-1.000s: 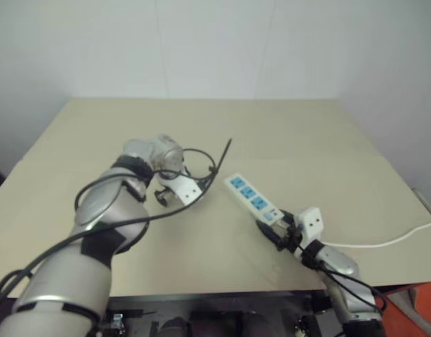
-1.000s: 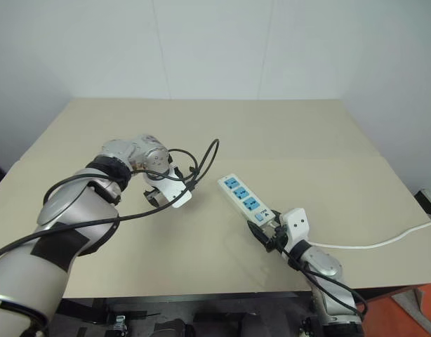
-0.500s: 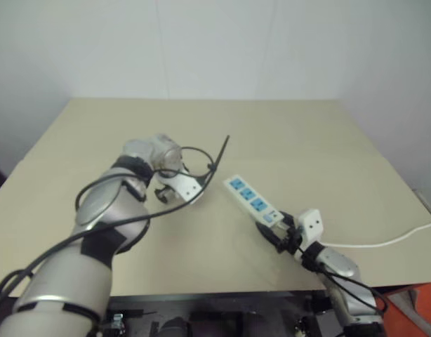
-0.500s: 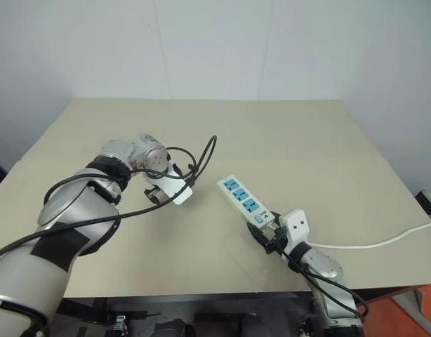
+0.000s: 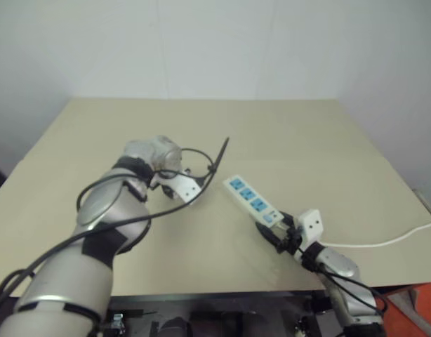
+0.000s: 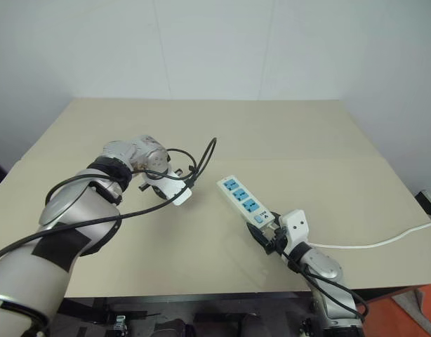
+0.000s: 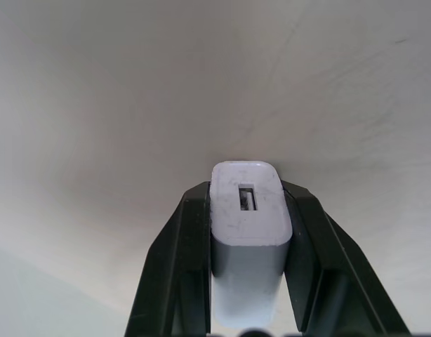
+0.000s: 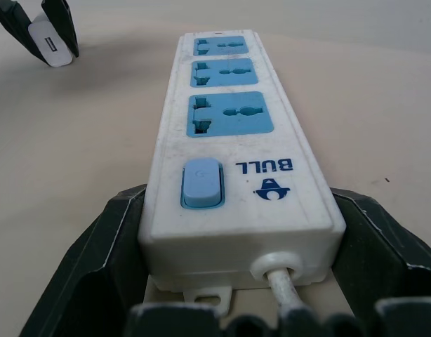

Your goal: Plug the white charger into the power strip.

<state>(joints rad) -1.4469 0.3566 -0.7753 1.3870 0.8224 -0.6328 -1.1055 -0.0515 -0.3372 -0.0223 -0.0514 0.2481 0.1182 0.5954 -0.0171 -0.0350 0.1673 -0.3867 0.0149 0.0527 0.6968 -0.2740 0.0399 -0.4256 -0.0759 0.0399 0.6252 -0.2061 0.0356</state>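
Note:
The white charger sits between the two black fingers of my left gripper, which is shut on it, its port face turned towards the camera. In the right wrist view that same charger hangs low over the table, off to the side of the strip's far end. The power strip is held a little above the tan table with three blue sockets and a blue switch. My right gripper clasps the strip's cord end, a finger on each side.
The strip's thin white cord runs off the table's right edge. The tan table stretches bare behind both arms up to a white wall. Black cables loop off my left wrist. An orange object shows below the table at the right.
My left gripper's fingers have closed on the charger. Both arms have stayed where they were, and the strip has not moved.

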